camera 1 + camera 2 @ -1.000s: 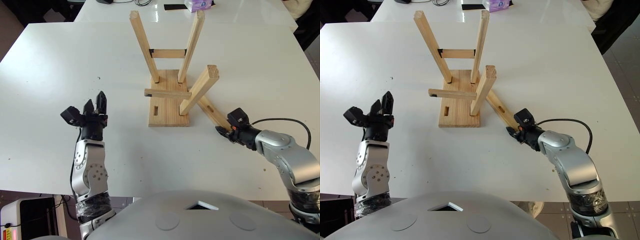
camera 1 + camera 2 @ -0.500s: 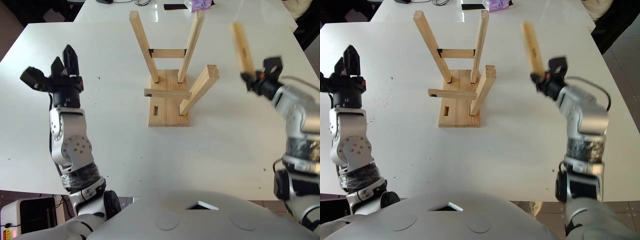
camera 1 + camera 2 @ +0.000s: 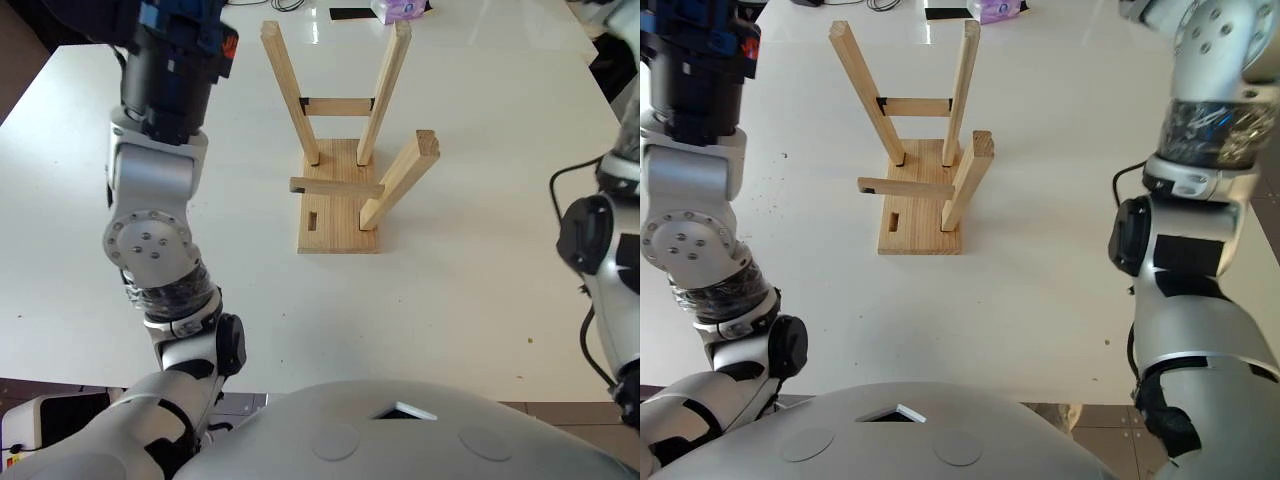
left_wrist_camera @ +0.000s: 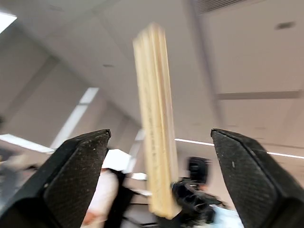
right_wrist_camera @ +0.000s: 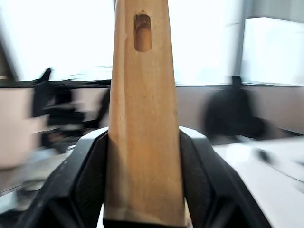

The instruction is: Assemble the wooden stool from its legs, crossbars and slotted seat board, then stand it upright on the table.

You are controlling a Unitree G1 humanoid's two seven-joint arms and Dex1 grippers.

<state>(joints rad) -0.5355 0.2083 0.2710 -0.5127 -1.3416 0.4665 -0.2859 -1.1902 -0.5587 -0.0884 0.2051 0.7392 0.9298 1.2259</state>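
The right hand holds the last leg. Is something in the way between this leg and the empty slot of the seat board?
Nothing lies on the empty slot of the seat board. The nearer crossbar ends free just beyond it, above the board, so the leg in the right hand may meet it coming down.

We find the seat board (image 3: 335, 237) lying flat around the middle of the bench (image 3: 480, 250), its long sides running toward the far edge. Two legs rise from its far end, the left leg (image 3: 288, 92) and the right leg (image 3: 383, 92), with a crossbar (image 3: 338, 106) between them. A third leg (image 3: 400, 180) stands at the board's near right corner, tilted toward the bench's right edge, and a second crossbar (image 3: 335, 186) reaches from it leftward across the board. The fourth leg (image 5: 142, 71) sits between the jaws of the right gripper (image 5: 144, 137), up off the bench.
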